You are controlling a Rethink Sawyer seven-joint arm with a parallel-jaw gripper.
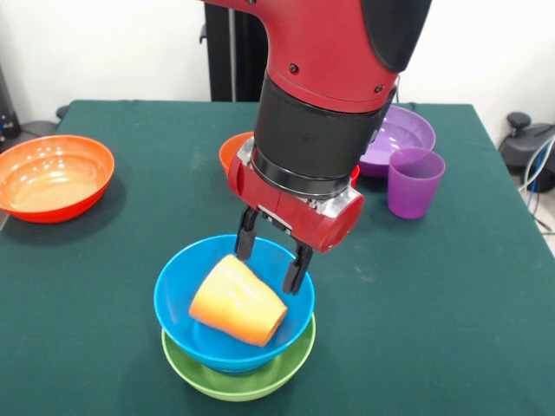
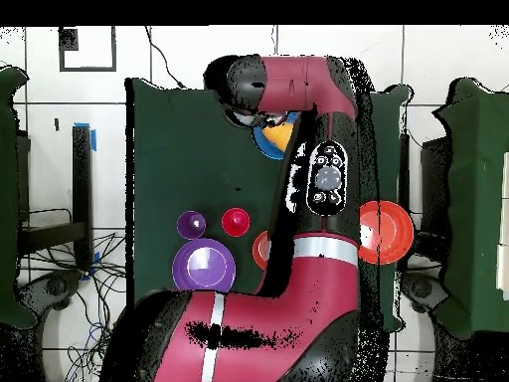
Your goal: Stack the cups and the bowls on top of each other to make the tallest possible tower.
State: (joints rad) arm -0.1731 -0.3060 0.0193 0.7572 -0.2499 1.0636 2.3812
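The tower stands at the table's front: a lime green bowl (image 1: 238,383) with a light blue bowl (image 1: 182,299) nested in it. An orange cup (image 1: 236,302) lies on its side inside the blue bowl, mouth toward the upper left. My gripper (image 1: 270,256) hangs just above and behind the cup, fingers (image 1: 245,236) spread apart, holding nothing. A purple cup (image 1: 414,180) stands upright next to a purple bowl (image 1: 408,130). A wide orange-red bowl (image 1: 54,178) sits at the left. A small orange bowl (image 1: 231,149) and a red cup (image 1: 355,174) peek out behind the arm. No dark blue bowl shows.
In the overhead view the arm covers most of the tower; only part of the blue bowl (image 2: 268,141) shows. The red cup (image 2: 235,221), purple cup (image 2: 191,225), purple bowl (image 2: 204,267) and orange-red bowl (image 2: 386,231) stand apart on the green table (image 2: 179,149).
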